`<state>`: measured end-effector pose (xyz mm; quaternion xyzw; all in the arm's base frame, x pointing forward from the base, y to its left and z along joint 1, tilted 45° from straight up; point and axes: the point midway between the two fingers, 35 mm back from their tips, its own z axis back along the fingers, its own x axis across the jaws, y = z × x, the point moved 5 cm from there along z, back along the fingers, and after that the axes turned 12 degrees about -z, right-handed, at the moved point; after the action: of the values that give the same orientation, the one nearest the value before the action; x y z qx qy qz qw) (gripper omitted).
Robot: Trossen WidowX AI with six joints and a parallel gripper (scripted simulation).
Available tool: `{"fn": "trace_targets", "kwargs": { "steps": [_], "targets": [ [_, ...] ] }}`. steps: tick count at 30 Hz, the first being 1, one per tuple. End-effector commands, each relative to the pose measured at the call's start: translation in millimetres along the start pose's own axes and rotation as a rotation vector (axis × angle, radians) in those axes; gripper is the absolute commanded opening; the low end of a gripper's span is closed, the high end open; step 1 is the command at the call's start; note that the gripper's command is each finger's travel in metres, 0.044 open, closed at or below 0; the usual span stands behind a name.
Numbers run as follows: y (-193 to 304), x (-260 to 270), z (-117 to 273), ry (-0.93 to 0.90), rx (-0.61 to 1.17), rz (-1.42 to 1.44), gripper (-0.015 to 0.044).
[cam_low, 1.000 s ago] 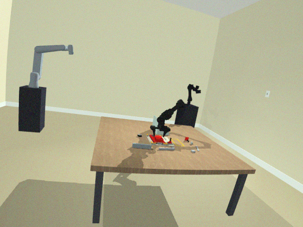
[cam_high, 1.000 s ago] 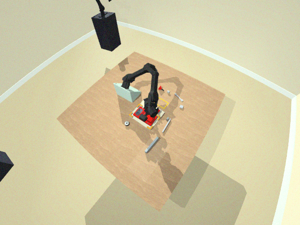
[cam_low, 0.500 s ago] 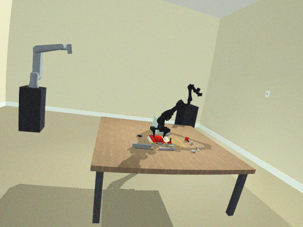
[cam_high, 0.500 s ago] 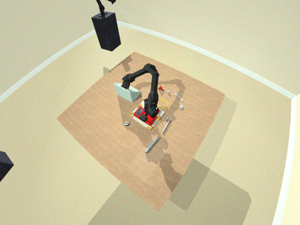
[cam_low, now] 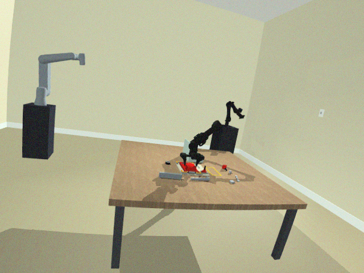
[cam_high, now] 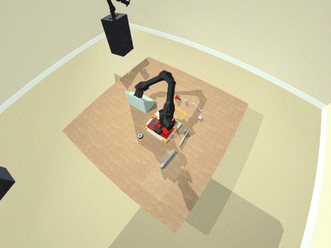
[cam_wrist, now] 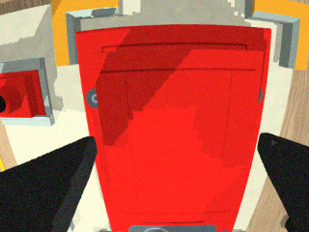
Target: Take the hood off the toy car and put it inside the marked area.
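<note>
The red toy car (cam_high: 168, 132) (cam_wrist: 89, 53) lies on a cream board with orange corner brackets. Its hood (cam_low: 191, 166) (cam_wrist: 179, 159) appears as a red panel on top of the car. My gripper (cam_low: 191, 165) (cam_wrist: 178, 143) is open and empty, pointing down over the car. In the wrist view its fingertips stand on either side of the red panel; whether they touch it I cannot tell. The marked area (cam_high: 183, 116) (cam_low: 218, 171) is a yellow outline on the table beside the board. The arm hides part of the car in the top view.
A pale green slanted panel (cam_high: 139, 103) (cam_low: 186, 145) stands behind the board. Grey bars (cam_high: 167, 159) (cam_low: 170, 176) and a dark ring (cam_high: 139, 136) (cam_low: 167, 162) lie around it. A red piece (cam_high: 177, 96) (cam_low: 224, 166) and small pale parts lie beyond the outline. Another red piece (cam_wrist: 29, 94) sits in a grey socket.
</note>
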<state>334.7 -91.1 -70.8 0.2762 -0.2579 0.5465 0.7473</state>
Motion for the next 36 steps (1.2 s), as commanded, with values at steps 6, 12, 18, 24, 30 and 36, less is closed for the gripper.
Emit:
{"fn": "trace_targets", "kwargs": {
  "steps": [6,12,18,24,30,36],
  "targets": [
    [0,0,-2,0.000,0.000,0.000,0.0414],
    [0,0,-2,0.000,0.000,0.000,0.0315],
    [0,0,-2,0.000,0.000,0.000,0.0275],
    [0,0,0,0.000,0.000,0.000,0.0117],
    [0,0,4,0.000,0.000,0.000,0.0000],
    [0,0,8,0.001,0.000,0.000,0.0000]
  ]
}}
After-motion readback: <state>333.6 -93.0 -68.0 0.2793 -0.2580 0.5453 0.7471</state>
